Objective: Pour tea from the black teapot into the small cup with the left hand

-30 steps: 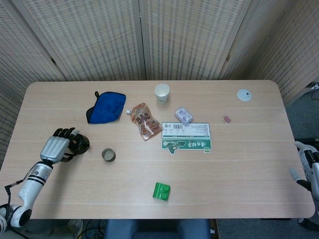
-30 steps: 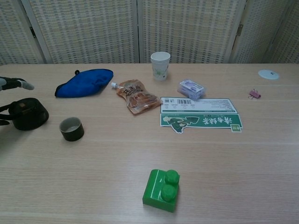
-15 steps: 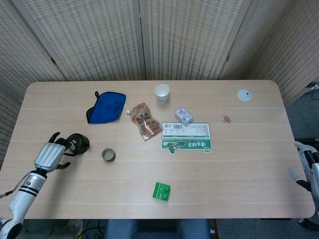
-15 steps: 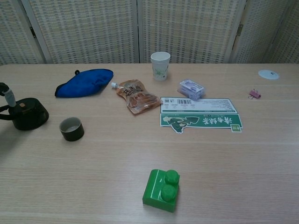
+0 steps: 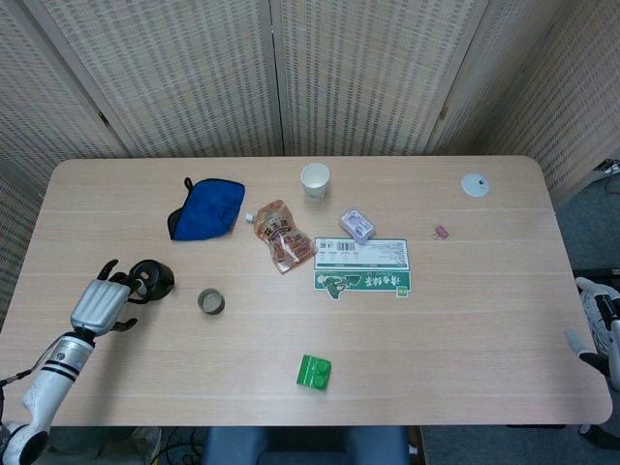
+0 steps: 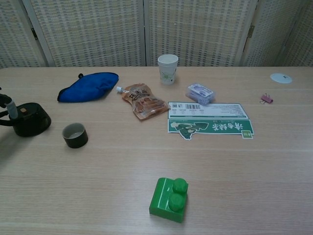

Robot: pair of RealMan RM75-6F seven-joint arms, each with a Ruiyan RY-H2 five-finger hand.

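Woven screens are standing behind a pale wooden counter (image 5: 484,320), and near its left edge the black teapot (image 5: 152,279) is sitting upright, with the small cup (image 5: 210,301) just beside it toward the middle. The left robot hand (image 5: 101,303) is resting against the pot's outer side, fingers curled around the handle region, though whether they are actually gripping the handle cannot be told from either view; the chest view is showing only a fingertip (image 6: 11,109) by the lid. Compared with a second ago, this robot hand is sitting further back, no longer draped over the pot's top, and over the last half second it is barely shifting. That is suggesting a settling of the grasp before any lift; pouring is not yet under way, and the cup is looking empty. The right robot hand (image 5: 599,334) is hanging off the counter's right edge, its state impossible to read. Further out are lying a blue pouch (image 5: 207,207), a snack packet (image 5: 282,235), a paper cup (image 5: 315,180), a green block (image 5: 313,372) and a green-and-white card (image 5: 364,267).
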